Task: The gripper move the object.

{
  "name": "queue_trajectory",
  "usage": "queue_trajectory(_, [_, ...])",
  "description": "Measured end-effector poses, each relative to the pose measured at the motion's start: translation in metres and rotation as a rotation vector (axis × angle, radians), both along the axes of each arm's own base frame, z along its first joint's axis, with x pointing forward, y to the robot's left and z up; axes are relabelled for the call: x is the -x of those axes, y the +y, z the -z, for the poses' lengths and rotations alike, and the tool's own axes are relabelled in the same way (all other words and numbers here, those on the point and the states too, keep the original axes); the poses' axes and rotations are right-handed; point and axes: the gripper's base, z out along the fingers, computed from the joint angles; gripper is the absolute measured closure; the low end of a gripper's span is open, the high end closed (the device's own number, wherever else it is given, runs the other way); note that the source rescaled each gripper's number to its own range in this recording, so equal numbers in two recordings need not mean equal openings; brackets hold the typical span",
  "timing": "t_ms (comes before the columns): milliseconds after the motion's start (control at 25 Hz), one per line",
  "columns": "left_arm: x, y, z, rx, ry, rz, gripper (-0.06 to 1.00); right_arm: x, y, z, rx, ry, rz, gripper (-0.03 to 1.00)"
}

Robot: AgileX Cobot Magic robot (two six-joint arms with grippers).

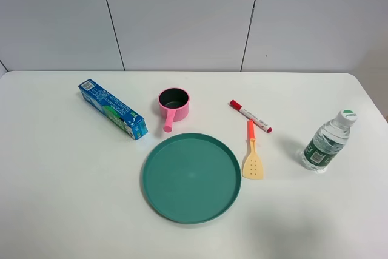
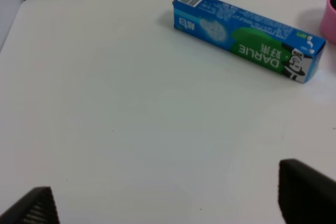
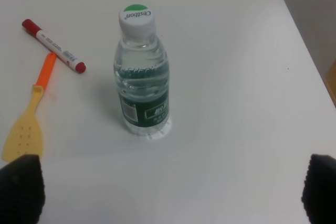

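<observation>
The small pink saucepan [image 1: 174, 105] with a dark green inside stands upright on the white table [image 1: 54, 180]. Its short handle points toward the teal plate. A sliver of its pink wall shows at the edge of the left wrist view [image 2: 331, 17]. Neither arm shows in the exterior high view. My left gripper [image 2: 168, 203] is open and empty over bare table, short of the toothpaste box and apart from the saucepan. My right gripper [image 3: 170, 192] is open and empty, with the water bottle ahead of it.
A blue toothpaste box [image 1: 113, 109] [image 2: 247, 35] lies left of the saucepan. A large teal plate [image 1: 191, 177] sits in front of it. A red marker [image 1: 250, 116] [image 3: 53, 45], a yellow spatula [image 1: 252, 159] [image 3: 26, 127] and an upright water bottle [image 1: 328, 142] [image 3: 142, 72] are to the right.
</observation>
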Motion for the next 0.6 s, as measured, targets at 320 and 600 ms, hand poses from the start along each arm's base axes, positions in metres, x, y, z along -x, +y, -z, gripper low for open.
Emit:
queue_trajectory(320, [0.0,0.0,0.0,0.002,0.0,-0.001,0.02,0.0,0.0,0.0,0.0,0.0,0.0,-0.03])
queue_trajectory(600, [0.0,0.0,0.0,0.002,0.0,-0.001,0.02,0.0,0.0,0.0,0.0,0.0,0.0,-0.03])
